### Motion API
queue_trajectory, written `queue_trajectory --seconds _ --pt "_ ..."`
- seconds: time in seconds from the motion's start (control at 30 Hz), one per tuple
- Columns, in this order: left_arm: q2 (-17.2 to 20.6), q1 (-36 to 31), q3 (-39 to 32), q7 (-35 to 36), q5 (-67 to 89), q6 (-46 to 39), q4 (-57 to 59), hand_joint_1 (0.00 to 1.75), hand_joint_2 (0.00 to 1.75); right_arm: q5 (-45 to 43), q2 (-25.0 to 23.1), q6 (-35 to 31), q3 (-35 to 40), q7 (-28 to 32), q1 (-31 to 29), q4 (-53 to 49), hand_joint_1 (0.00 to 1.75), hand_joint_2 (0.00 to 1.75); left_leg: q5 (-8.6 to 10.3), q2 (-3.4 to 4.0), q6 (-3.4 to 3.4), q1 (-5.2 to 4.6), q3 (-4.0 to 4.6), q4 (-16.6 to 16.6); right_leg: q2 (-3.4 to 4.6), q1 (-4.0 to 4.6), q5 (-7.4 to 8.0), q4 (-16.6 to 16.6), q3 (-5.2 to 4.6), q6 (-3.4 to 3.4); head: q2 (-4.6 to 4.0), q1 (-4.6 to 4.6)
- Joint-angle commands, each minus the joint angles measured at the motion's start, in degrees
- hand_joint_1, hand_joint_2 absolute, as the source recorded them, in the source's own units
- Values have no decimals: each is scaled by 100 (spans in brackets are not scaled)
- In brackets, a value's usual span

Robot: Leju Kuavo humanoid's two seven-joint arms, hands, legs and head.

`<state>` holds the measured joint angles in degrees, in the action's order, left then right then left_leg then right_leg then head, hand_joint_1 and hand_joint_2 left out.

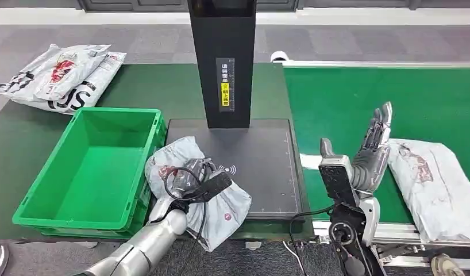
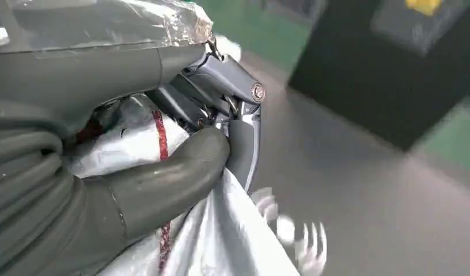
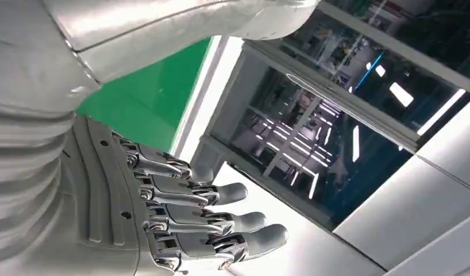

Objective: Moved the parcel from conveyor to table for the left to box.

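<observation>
The left hand (image 1: 193,185) grips a grey parcel (image 1: 221,201) that lies crumpled at the near left corner of the black scale plate (image 1: 261,167), partly hanging over the plate's front edge and touching the green bin (image 1: 89,167) beside it. In the left wrist view the thumb and dark fingers (image 2: 221,86) close around the wrinkled plastic of the parcel (image 2: 221,230), which shows a red mark along a fold. A black cable runs from the hand down along the silver forearm. The bin stands on the dark green table (image 1: 158,86), just left of the plate. A black post (image 1: 222,57) with a yellow label rises from the plate's far side. Two more mailers (image 1: 54,75) lie stacked at the table's far left corner. The right hand (image 1: 373,155) is raised over the near edge of the bright green conveyor (image 1: 382,98), fingers spread and pointing up, holding nothing; the right wrist view shows its fingers (image 3: 221,221) extended and apart. A second parcel (image 1: 434,184) lies on the conveyor just to the right of that hand, near the belt's front rail, not touched by it.
</observation>
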<state>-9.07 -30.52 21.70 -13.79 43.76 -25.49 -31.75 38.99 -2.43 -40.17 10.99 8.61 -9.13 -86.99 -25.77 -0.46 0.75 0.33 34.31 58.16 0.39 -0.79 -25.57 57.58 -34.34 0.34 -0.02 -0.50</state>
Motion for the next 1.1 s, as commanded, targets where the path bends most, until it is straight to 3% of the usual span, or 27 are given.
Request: queue_trajectory --seconds 0.03,0.2,0.43,0.57,0.7,0.97,1.1 --pt "845 133 -604 346 486 111 -3180 175 175 81 -38 66 -436 -8 -2 -97 0 175 -4 13 3 9 6 4 4 11 0 1 -7 -9 0 0" --pt "1234 172 -610 531 624 146 -4644 175 175 129 12 111 -547 -14 148 -244 0 175 -5 14 2 10 5 4 5 10 -2 5 -7 -5 2 0" --pt "1604 117 -900 703 934 -160 -5454 175 175 115 43 75 -612 -19 568 -608 0 175 -3 4 1 11 9 0 0 8 -3 1 -4 -4 2 0" --pt "1905 -130 -1230 972 1290 -268 -5476 175 175 154 59 91 -670 -101 698 -741 0 175 -4 4 2 13 9 3 -2 10 -4 4 -4 -6 0 0" --pt "2224 46 -1766 1298 1656 -283 -5120 175 175 166 51 111 -712 -105 877 -874 0 175 1 7 2 11 -4 -9 -2 8 -2 -5 5 -9 0 0" --pt "2200 220 -2075 1200 1801 -389 -4989 175 175 240 7 148 -717 -160 863 -913 0 175 1 8 0 10 -15 -17 -3 11 -5 -13 14 -7 0 0" --pt "2361 497 -2344 1622 2455 -258 -4773 175 175 281 -13 157 -719 -203 869 -945 0 175 -1 16 0 9 -7 -11 10 6 -4 -6 5 -6 0 0"
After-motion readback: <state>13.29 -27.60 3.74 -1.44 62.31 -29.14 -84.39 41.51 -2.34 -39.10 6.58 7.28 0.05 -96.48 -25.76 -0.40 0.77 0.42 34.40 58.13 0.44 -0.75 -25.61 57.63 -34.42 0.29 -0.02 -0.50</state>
